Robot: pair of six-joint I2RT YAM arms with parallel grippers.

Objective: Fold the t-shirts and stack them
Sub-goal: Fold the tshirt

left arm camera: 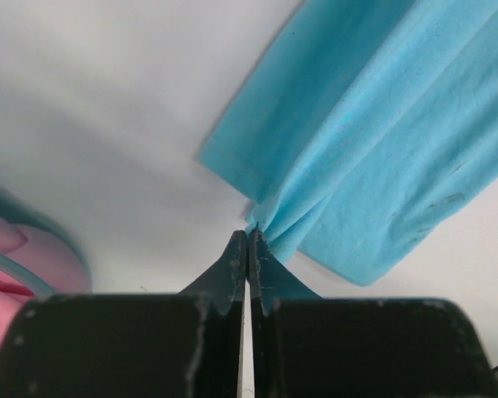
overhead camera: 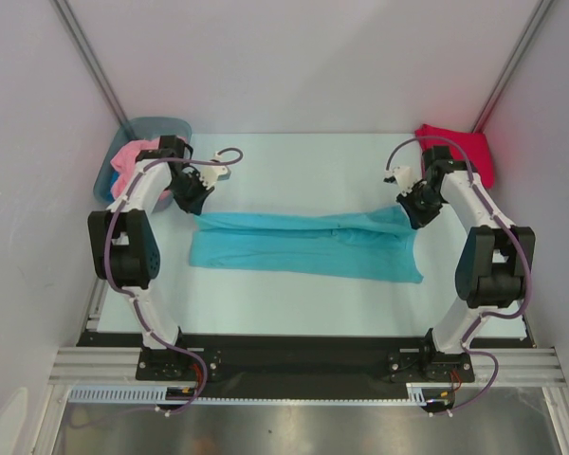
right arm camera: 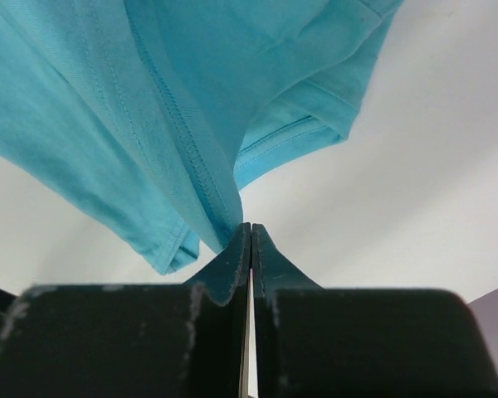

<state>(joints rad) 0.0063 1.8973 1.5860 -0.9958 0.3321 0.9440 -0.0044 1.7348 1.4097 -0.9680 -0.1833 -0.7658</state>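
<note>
The turquoise t-shirt (overhead camera: 303, 245) lies stretched left to right across the middle of the table, folded lengthwise. My left gripper (overhead camera: 195, 205) is shut on its far left corner, and the pinched cloth (left arm camera: 349, 149) fans out from the fingertips (left arm camera: 247, 236). My right gripper (overhead camera: 414, 214) is shut on its far right corner, and the cloth (right arm camera: 149, 108) hangs from the fingertips (right arm camera: 251, 228). The crimson red t-shirt (overhead camera: 458, 152) lies folded at the back right. The pink t-shirt (overhead camera: 131, 161) is bunched in the tub at the back left.
The grey-blue plastic tub (overhead camera: 156, 126) stands at the back left corner, just behind my left arm; its rim and the pink cloth show at the lower left of the left wrist view (left arm camera: 33, 265). White walls enclose the table on three sides.
</note>
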